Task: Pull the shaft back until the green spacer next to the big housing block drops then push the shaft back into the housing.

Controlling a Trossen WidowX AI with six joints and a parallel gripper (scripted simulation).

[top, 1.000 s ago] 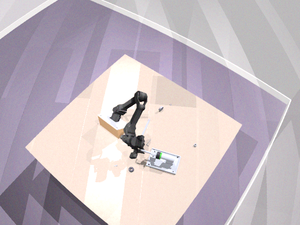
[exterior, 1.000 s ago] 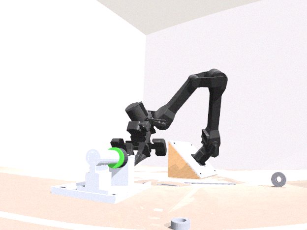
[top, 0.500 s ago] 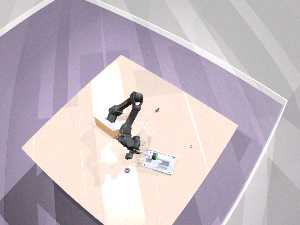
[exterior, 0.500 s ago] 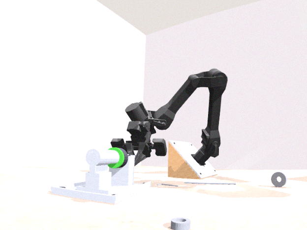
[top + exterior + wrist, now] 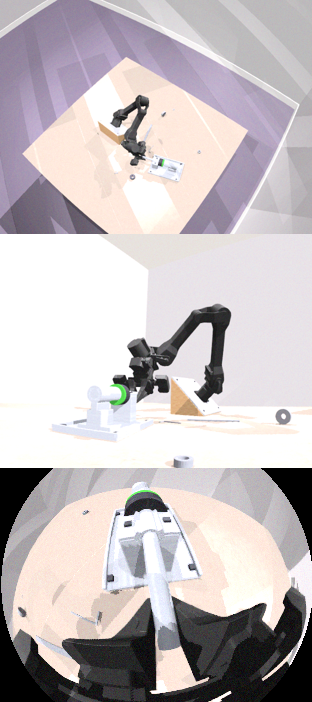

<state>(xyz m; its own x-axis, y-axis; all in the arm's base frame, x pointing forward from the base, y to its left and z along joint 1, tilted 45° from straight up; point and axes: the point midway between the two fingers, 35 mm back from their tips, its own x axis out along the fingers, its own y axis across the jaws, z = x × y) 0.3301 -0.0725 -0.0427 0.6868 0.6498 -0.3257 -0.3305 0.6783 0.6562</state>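
My gripper (image 5: 144, 157) (image 5: 138, 400) (image 5: 158, 600) is shut on the pale shaft (image 5: 156, 570) (image 5: 148, 158), outside the upright housing block (image 5: 154, 165) (image 5: 131, 410) (image 5: 150, 524). The shaft runs from the fingers into that block. On the block's far side sits a dark spacer (image 5: 160, 162) (image 5: 127, 394) (image 5: 145, 504), then the green spacer (image 5: 163, 162) (image 5: 123, 395) (image 5: 142, 491). A white cylinder (image 5: 170, 165) (image 5: 105, 392) (image 5: 140, 485) extends beyond the green one, above a lower support (image 5: 94, 416). The shaft's inner end is hidden.
The block and support stand on a rimmed base plate (image 5: 165, 177) (image 5: 85, 434). A wooden wedge (image 5: 109, 132) (image 5: 182, 401) carries the arm. A thin rod (image 5: 148, 133) (image 5: 212, 420) and grey rings (image 5: 130, 176) (image 5: 183, 463) lie around the table.
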